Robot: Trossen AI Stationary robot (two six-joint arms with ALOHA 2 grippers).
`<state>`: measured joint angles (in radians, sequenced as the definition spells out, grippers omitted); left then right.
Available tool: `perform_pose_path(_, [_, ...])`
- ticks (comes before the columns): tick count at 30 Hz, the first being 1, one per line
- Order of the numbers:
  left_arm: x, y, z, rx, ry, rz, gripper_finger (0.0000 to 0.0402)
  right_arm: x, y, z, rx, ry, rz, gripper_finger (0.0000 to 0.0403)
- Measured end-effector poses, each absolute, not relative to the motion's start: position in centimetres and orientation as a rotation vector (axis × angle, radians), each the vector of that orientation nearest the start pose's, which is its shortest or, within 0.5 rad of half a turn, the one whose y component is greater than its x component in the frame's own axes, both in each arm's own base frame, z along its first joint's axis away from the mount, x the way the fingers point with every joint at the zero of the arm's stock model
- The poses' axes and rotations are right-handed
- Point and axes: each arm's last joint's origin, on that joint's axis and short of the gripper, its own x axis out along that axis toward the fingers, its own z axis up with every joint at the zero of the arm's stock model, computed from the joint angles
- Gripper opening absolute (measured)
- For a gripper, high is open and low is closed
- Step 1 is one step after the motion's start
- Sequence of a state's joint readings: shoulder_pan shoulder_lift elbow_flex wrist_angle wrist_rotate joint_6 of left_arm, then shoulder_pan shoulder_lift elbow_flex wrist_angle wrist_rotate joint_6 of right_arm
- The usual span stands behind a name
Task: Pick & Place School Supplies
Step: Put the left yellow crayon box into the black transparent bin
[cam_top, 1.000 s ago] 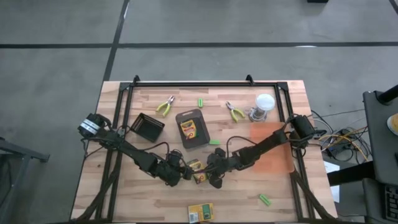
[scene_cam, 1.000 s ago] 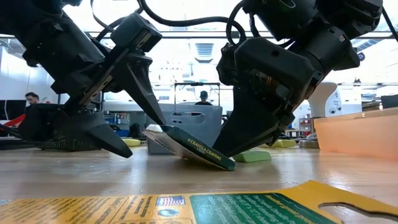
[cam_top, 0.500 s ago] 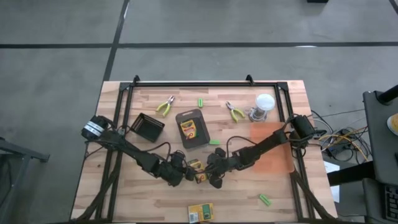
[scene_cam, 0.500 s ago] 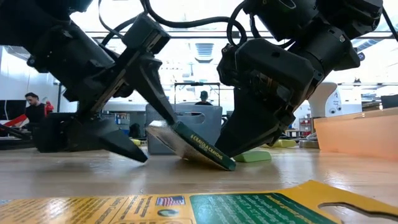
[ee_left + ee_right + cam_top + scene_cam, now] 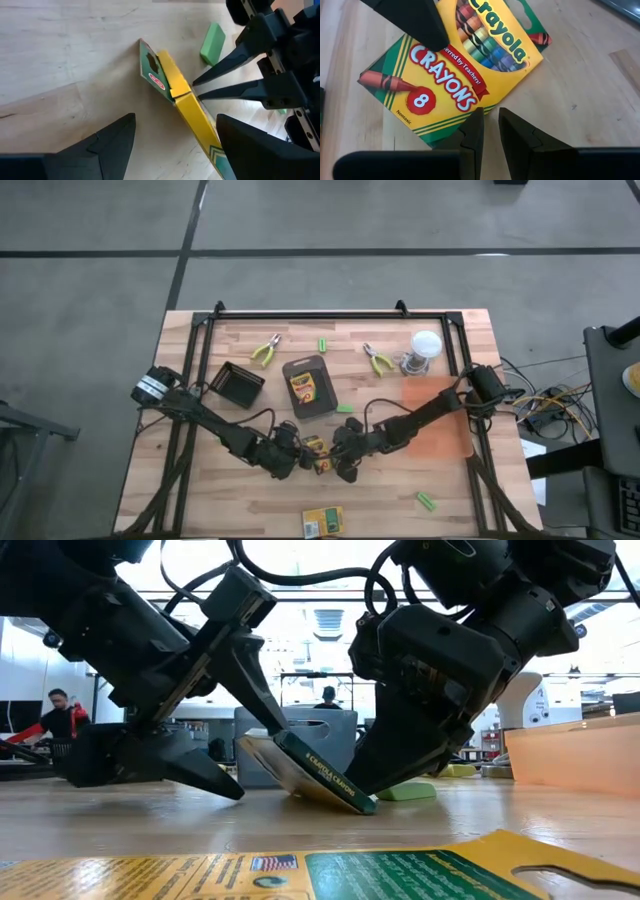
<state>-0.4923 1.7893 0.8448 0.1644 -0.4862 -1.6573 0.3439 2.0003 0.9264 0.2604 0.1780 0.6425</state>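
A crayon box (image 5: 323, 522) lies flat at the desk's (image 5: 200, 500) near edge. Behind it, near the middle, a second crayon box (image 5: 310, 772) stands tilted on one edge between the two claws. The left claw (image 5: 290, 459) is spread wide around it. The right claw (image 5: 336, 463) is nearly closed — its tips touch the box's lower edge. Further back, a third crayon box (image 5: 303, 388) lies in the grey tray (image 5: 322, 408).

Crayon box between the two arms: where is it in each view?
High: crayon box at table centre, between both grippers.
Low: mid-frame, tilted on edge.
Left wrist: centre, seen edge-on.
Right wrist: fills upper left.
Shared landmark: green stick beside it, also in the low view.
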Motion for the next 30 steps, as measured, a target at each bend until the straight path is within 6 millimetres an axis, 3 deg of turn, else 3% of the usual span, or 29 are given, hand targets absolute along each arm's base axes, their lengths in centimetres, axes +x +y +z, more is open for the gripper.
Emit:
perform_pose_path(10, [30.38,-14.33,13.24,-1.23,0.47,0.558,0.0282,34.64,11.88,8.74,0.394,0.793,-0.095,0.0057])
perform_pose_path(19, [31.16,-14.67,14.11,-1.198,0.444,0.44,0.0282,34.68,11.88,8.76,0.392,0.791,-0.093,0.0056])
perform_pose_path(30, [31.17,-14.67,14.13,-1.16,0.45,0.431,0.0282,34.69,11.9,8.77,0.394,0.791,-0.091,0.0056])
